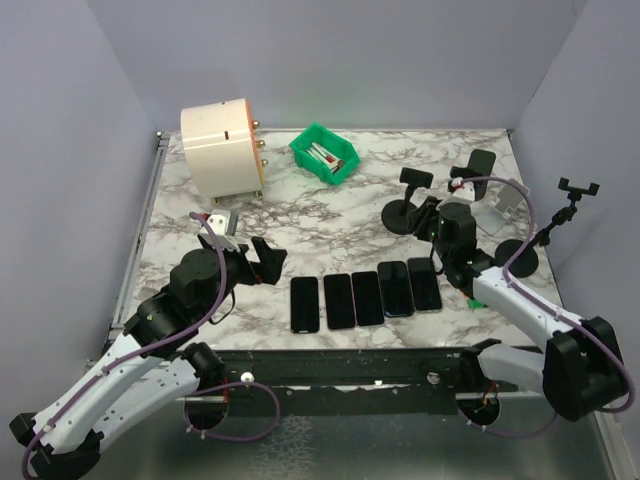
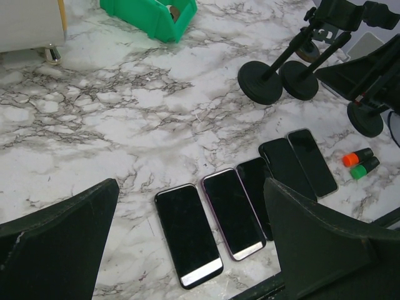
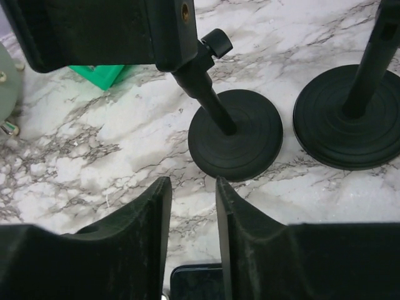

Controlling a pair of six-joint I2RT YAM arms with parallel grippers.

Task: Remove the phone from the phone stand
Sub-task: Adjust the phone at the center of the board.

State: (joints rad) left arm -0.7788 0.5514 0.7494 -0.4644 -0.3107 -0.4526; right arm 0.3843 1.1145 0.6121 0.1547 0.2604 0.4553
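Note:
Several dark phones (image 1: 365, 298) lie flat in a row near the table's front edge; they also show in the left wrist view (image 2: 187, 232). A black phone stand (image 1: 408, 212) with a round base and a clamp head stands behind them, and it fills the right wrist view (image 3: 236, 134). A dark phone-like slab (image 1: 483, 164) leans on a stand at the back right. My right gripper (image 1: 428, 218) is just in front of the black stand's base, its jaws a narrow gap apart and empty (image 3: 192, 184). My left gripper (image 1: 262, 258) is wide open and empty above the left phones (image 2: 190, 184).
A cream drum (image 1: 222, 148) and a green bin (image 1: 324, 154) stand at the back left. A second round stand base (image 3: 350, 119) sits right of the first. Another stand (image 1: 560, 220) is at the far right. Orange and green caps (image 2: 357, 162) lie beside the rightmost phone.

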